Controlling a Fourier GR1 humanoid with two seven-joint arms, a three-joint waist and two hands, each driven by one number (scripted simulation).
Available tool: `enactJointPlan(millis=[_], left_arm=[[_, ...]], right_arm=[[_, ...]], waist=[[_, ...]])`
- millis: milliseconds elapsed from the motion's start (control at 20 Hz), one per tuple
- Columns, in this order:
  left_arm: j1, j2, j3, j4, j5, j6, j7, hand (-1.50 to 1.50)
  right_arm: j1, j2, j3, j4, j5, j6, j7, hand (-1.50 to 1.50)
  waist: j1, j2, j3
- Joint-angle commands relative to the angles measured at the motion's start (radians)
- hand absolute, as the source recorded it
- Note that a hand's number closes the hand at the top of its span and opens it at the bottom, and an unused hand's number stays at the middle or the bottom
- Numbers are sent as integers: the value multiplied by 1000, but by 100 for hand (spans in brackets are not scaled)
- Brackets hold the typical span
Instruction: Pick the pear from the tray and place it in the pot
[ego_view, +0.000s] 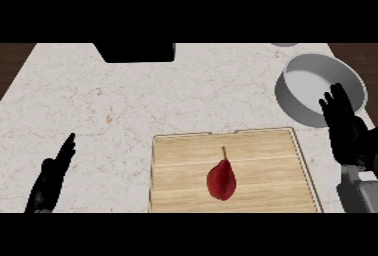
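Observation:
A dark red pear (221, 180) with a thin stem lies on the wooden tray (177, 150), near the tray's middle. The grey pot (299, 102) stands at the back right of the counter, beyond the tray's far right corner. My right hand (345, 127) is raised at the right edge, fingers straight and pointing up, overlapping the pot's near rim and holding nothing. At the lower left, my left hand (52, 177) rests open, well left of the tray.
A black rectangular object (138, 51) sits at the counter's back edge, left of centre. A small grey item (284, 44) shows at the top right. Dark wood borders the pale marble counter (111, 110) on both sides.

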Motion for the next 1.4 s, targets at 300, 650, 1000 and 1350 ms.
enactJointPlan(millis=[300, 650, 1000, 1350], left_arm=[[-163, -120, -24, -137, 78, -35, 32, 0], [-202, -151, 23, -270, 152, -6, 151, 0], [-214, -180, 0, -270, 98, 35, 167, 0], [-150, -165, 4, -336, 122, -12, 164, 0]], right_arm=[[-170, -107, 288, -105, 249, 218, -65, -150], [170, 83, 383, -285, 447, -99, -397, -150], [309, -253, 325, -607, 555, 22, -35, -150], [265, -458, 252, -889, 477, 254, 373, -150]], waist=[[64, -35, -52], [5, 1, -3], [-9, 2, -6], [17, 4, -7]])
